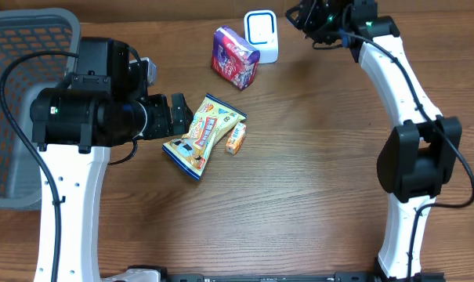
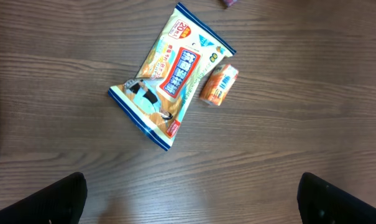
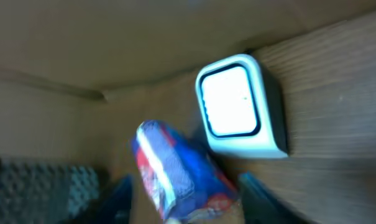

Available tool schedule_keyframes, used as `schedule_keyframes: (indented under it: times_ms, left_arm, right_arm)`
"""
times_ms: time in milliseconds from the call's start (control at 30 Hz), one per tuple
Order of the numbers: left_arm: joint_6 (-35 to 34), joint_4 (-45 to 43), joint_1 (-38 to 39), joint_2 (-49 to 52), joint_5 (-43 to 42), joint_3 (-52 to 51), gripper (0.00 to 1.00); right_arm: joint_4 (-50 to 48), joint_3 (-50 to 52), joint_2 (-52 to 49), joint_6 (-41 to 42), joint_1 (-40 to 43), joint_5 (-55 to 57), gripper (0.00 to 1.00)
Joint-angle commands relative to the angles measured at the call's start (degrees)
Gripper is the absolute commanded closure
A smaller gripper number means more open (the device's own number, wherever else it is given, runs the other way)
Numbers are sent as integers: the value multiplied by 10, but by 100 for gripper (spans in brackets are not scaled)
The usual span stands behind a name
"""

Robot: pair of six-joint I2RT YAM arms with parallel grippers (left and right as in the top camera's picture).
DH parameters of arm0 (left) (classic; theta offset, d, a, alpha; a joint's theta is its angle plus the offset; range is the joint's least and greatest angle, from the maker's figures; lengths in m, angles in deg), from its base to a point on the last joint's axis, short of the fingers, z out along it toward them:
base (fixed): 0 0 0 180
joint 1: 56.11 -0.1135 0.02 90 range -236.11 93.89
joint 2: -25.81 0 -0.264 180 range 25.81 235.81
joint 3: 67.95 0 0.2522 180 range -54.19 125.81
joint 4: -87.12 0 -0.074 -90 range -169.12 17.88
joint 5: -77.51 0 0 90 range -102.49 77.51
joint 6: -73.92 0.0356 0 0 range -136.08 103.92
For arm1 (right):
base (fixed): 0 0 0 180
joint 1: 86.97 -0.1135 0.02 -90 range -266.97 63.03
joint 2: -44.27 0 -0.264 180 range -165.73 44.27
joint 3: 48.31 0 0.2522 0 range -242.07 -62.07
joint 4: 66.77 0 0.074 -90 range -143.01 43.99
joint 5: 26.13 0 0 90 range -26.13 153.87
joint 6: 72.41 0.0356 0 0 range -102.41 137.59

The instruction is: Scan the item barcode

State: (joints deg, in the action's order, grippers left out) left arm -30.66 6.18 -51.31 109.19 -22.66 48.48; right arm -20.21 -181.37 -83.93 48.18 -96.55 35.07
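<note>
Snack bag [image 2: 169, 81]: "20" near top corner, other print unreadable; small orange box [image 2: 219, 85]: barcode stripes

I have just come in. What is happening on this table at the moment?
The job is scanning item barcodes. The right pincer stands open beside the white scanner, and a red and blue pack lies on the table next to the scanner, not held. The left pincer, open wide, hovers over a yellow snack bag and a small orange item; it holds nothing.
</note>
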Motion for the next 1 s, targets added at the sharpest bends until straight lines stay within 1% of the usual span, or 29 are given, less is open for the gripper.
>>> schedule_keyframes:
  times_ms: [0,33,67,100,133,200,233,300,467,600,667,733,800,867,967]
  left_arm:
    - [4,-1,1,-1,5,1,0]
    - [4,-1,1,-1,5,1,0]
    - [4,-1,1,-1,5,1,0]
    - [4,-1,1,-1,5,1,0]
    - [4,-1,1,-1,5,1,0]
    - [4,-1,1,-1,5,1,0]
    - [4,-1,1,-1,5,1,0]
    - [4,-1,1,-1,5,1,0]
    - [4,-1,1,-1,5,1,0]
    - [4,-1,1,-1,5,1,0]
    - [4,-1,1,-1,5,1,0]
    - [4,-1,1,-1,5,1,0]
    - [4,-1,1,-1,5,1,0]
    - [4,-1,1,-1,5,1,0]
    - [4,-1,1,-1,5,1,0]
  right_arm:
    - [39,-10,37,-172,-57,44,36]
    - [52,-10,37,-234,-80,84,35]
    - [58,-10,37,-280,-98,115,30]
    - [62,-10,37,-312,-113,145,24]
    - [65,-10,37,-346,-135,207,20]
    - [58,-10,33,-375,-163,293,12]
    - [48,-10,28,-410,-183,329,5]
    - [39,-10,16,-443,-194,328,5]
    - [-5,-10,-36,-447,-195,329,5]
    - [-35,-10,-55,-489,-185,329,5]
    - [-45,-10,-57,-490,-179,328,6]
    - [-47,-10,-57,-490,-175,326,7]
    - [-44,-10,-58,-486,-170,306,12]
    - [-40,-10,-59,-486,-166,281,14]
    - [-36,-10,-64,-486,-165,258,14]
